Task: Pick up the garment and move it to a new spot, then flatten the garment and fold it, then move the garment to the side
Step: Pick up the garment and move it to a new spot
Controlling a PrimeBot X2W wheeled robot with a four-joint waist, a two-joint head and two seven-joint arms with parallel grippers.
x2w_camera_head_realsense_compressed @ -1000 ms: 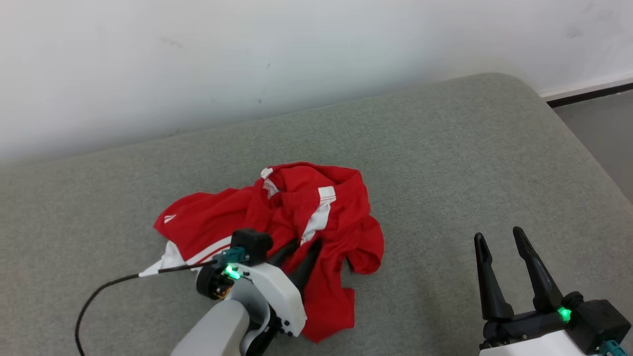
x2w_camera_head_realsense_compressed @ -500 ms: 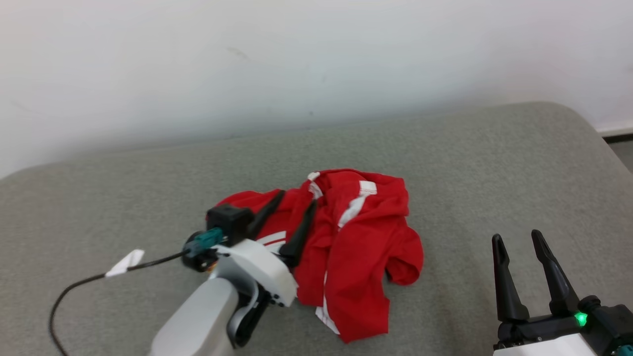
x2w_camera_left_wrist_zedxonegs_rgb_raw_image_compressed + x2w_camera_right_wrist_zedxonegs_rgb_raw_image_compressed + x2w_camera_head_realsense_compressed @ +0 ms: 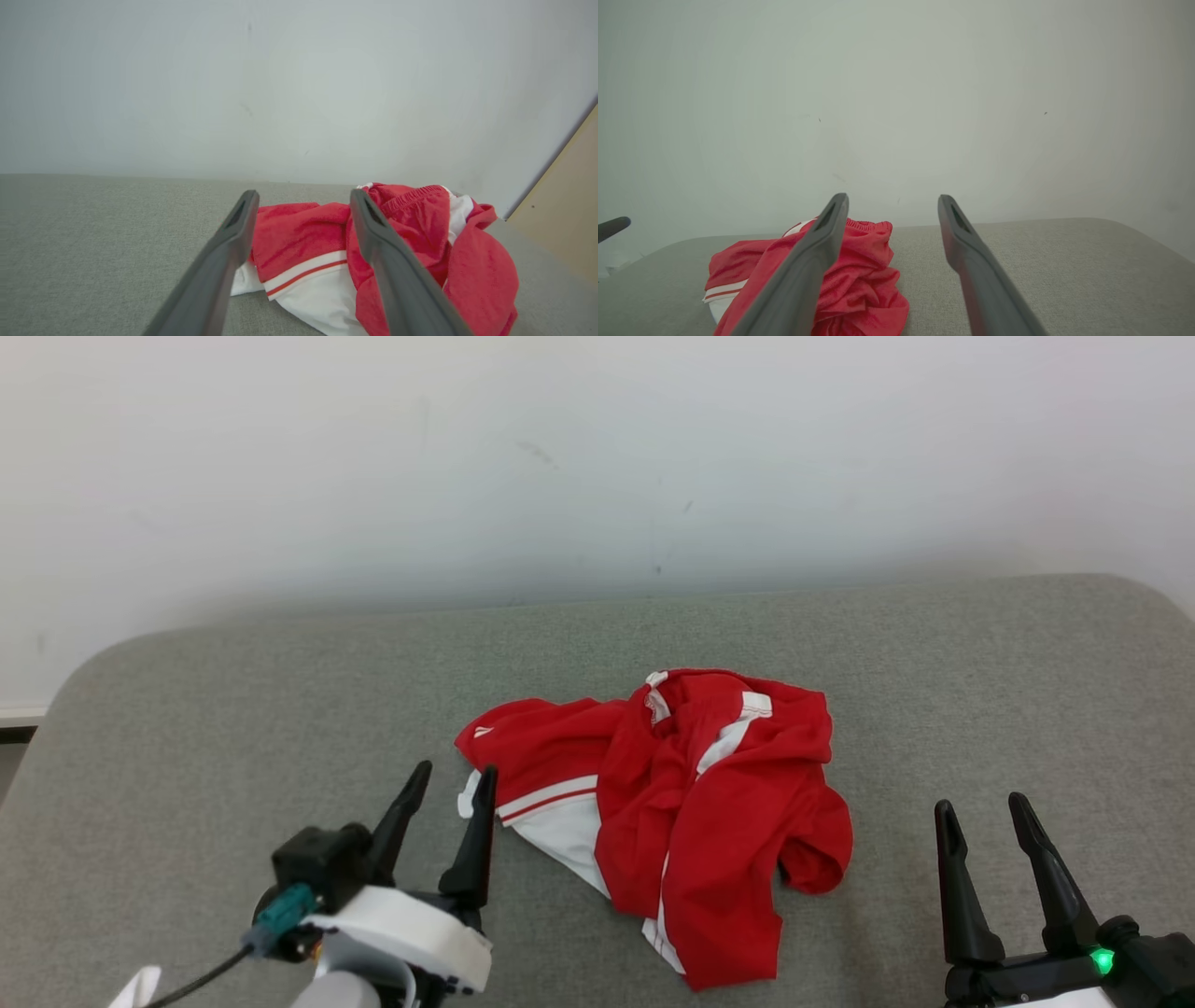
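Jaws of left gripper (image 3: 454,773) and right gripper (image 3: 980,804) gape empty; crumpled red-and-white cloth garment (image 3: 719,793) awaits flattening, folding.

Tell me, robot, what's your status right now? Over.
Left claw open, empty, at the garment's left edge. Right claw open, empty, off to its right. Garment crumpled on cushion, not yet flattened. No obstacle seen.

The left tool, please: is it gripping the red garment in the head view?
No, the left tool stands open, with the garment lying loose beside it.
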